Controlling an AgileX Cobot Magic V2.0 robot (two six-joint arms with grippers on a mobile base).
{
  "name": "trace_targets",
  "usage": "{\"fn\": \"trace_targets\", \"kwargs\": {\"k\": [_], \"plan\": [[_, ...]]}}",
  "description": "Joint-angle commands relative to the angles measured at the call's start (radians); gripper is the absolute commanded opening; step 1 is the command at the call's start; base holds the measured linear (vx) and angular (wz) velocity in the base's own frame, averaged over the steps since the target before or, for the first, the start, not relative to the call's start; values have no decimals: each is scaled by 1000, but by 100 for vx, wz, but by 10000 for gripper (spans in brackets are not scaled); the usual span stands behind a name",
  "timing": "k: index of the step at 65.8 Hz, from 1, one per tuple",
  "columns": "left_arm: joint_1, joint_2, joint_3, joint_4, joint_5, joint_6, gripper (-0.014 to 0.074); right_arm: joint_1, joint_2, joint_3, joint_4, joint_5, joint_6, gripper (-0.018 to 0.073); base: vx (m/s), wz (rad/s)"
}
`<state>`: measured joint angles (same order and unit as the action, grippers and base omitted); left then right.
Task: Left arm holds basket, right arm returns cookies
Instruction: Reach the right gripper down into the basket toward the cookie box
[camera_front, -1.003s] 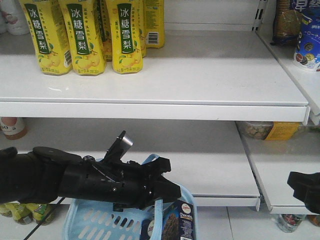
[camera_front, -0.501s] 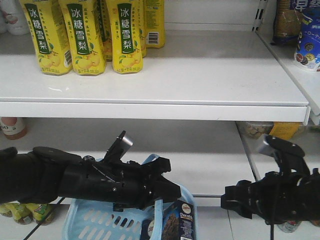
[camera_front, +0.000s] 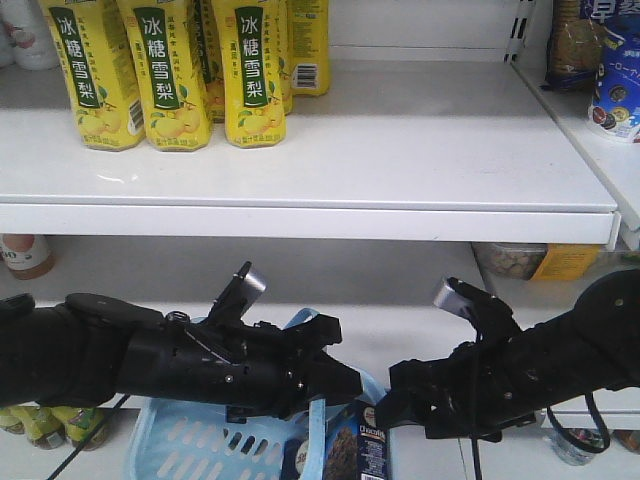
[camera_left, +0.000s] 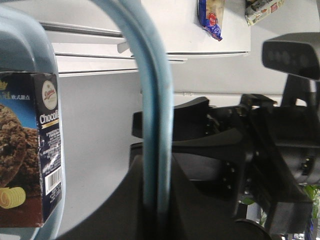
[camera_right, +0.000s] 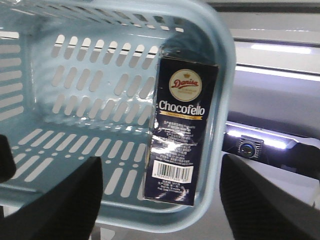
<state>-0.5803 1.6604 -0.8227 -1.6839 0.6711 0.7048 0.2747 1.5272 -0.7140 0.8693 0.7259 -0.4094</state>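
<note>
Left gripper (camera_front: 338, 382) clenched on handle (camera_left: 156, 100) of light blue basket (camera_right: 220, 90). Chocofello cookie box (camera_right: 180, 135) sits inside the basket, against its wall near a corner. Right gripper (camera_front: 385, 408) is close to the box's top; fingers (camera_right: 60, 200) spread wide, holding nothing, clear of the box.

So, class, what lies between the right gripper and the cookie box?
Nothing: the right wrist view shows the cookie box, in the basket, unblocked ahead of the right gripper.
</note>
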Motion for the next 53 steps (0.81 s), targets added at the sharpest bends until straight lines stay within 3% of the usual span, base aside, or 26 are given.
{"fn": "trace_targets", "kwargs": {"k": [1,26,41,53], "plan": [[0,-47,-28,-52,38,15,-6,0,3,-27,93,30,-78,490,0,0],[0,-47,-28,-52,38,15,-6,2,87,-27,141,45,-135,490,0,0],[0,-47,-28,-52,38,15,-6,101,110,-26,150,-14,-148,489,0,0],[0,-47,-28,-52,38,15,-6,106,107,-26,152,-70,-129,489,0,0]]}}
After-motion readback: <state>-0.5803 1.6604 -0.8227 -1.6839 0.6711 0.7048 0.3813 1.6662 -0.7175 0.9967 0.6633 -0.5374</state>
